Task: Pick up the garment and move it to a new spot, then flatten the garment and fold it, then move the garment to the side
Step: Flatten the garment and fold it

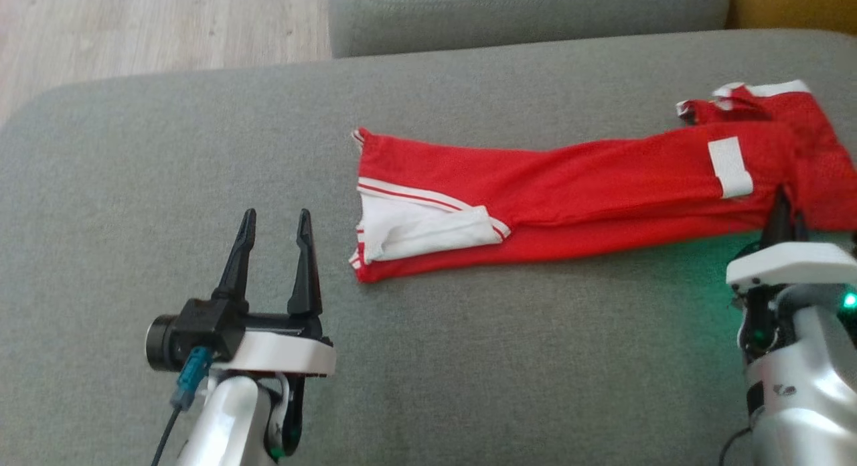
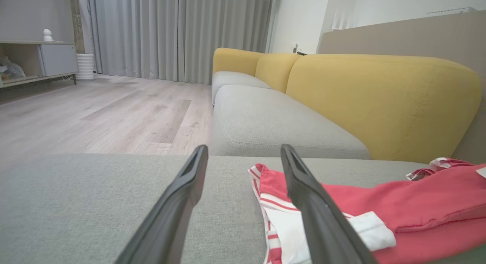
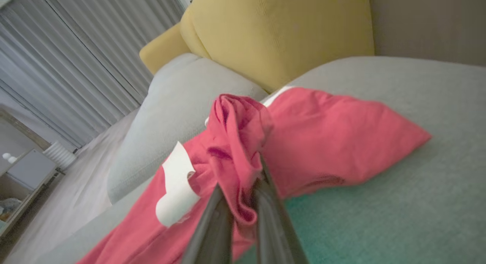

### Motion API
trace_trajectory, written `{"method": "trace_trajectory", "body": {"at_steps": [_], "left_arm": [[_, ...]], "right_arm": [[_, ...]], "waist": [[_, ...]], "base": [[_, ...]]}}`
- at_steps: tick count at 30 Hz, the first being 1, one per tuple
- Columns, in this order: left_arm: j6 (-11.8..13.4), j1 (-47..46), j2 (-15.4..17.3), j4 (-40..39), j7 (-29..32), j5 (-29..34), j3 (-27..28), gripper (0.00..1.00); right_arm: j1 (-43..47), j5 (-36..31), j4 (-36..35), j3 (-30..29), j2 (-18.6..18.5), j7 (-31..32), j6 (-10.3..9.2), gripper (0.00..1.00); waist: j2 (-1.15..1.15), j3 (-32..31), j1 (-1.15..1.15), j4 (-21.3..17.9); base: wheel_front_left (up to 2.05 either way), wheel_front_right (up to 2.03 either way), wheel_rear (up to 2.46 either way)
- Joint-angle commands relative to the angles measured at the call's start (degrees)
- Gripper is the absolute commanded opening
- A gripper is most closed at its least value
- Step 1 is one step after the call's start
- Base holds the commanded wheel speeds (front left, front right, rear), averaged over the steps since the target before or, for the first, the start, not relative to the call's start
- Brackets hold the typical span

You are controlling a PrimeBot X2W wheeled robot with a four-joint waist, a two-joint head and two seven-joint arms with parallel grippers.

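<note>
The garment (image 1: 569, 185) is red with white trim and lies in a long folded strip across the grey sofa seat (image 1: 201, 138), white inner cloth showing at its left end. My right gripper (image 1: 783, 205) is shut on the garment's near edge at its right end; in the right wrist view a bunched fold of the garment (image 3: 239, 142) rises from between the fingers (image 3: 212, 218), beside a white label (image 3: 176, 184). My left gripper (image 1: 276, 221) stands open over bare seat, to the left of the garment's left end. Between and past its fingers (image 2: 174, 203) the left wrist view shows the garment (image 2: 398, 203).
A second grey seat cushion (image 1: 529, 14) lies beyond the garment. Yellow backrests (image 2: 379, 101) run along the right. Wooden floor (image 2: 95, 112) lies past the sofa's left edge, with curtains (image 2: 171, 32) and a low cabinet (image 2: 38, 59) far off.
</note>
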Motion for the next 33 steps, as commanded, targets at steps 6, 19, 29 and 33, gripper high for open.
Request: {"method": "trace_trajectory", "body": {"at_steps": [6,19,29,33], "left_arm": [[-0.36,-0.15,0.19,-1.83,-0.53,0.21,2.01,1.0],[-1.01,0.56,0.18,-1.49,-0.53,0.47,1.83,1.0],[-0.97,-0.02,0.18,-1.83,-0.53,-0.16,0.43,1.0],[-0.84,-0.58,0.18,-1.91,-0.53,-0.5,-0.52,1.0]], "right_arm": [[-0.89,-0.37,-8.16,5.48,1.06,1.23,-0.04,0.0],[-2.12,9.8,-8.72,27.04,1.64,-0.01,-0.04,0.0],[-4.68,14.63,-4.15,39.56,1.65,-1.65,-0.04,0.0],[-6.39,17.51,-2.55,44.32,1.65,-1.98,-0.04,0.0]], "waist": [[0.0,-2.28,0.01,-0.46],[0.0,-5.08,0.01,4.25],[0.0,-3.58,0.01,10.02],[0.0,-2.15,0.01,11.78]], "base": [[0.0,0.0,0.0],[0.0,0.0,0.0],[0.0,0.0,0.0],[0.0,0.0,0.0]]}}
